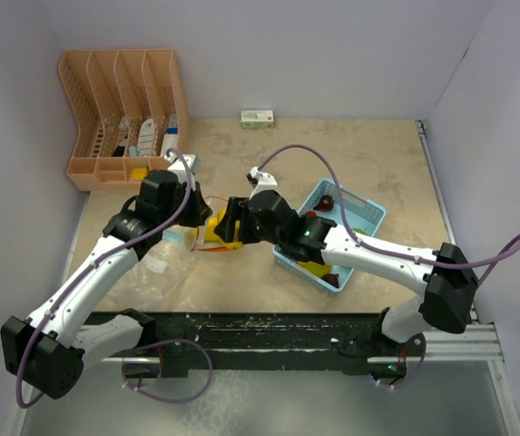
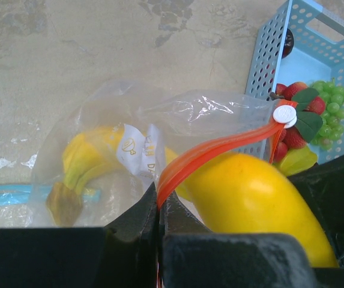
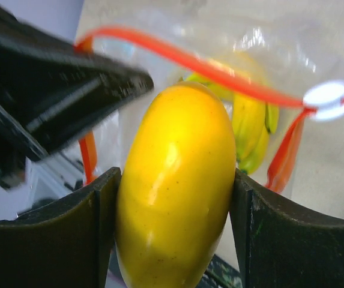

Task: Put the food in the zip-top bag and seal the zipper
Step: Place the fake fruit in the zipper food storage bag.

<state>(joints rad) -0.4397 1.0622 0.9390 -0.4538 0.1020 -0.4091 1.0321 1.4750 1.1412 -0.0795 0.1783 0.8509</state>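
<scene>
Yellow toy fruit [image 3: 175, 186], gripped in the right jaws, sits at the mouth of the zip-top bag [image 2: 99, 120], held open by the left jaws clenched on its orange zipper [image 2: 220, 150]; next, probably, a deeper push and release.

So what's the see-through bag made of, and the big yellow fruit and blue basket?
The bag looks like thin clear plastic film: it crinkles, shines, and the banana shows through. The yellow fruit seems hard, glossy plastic, with smooth bright highlights; probably a toy. The blue basket looks like stiff matte plastic, punched with rows of holes.
</scene>
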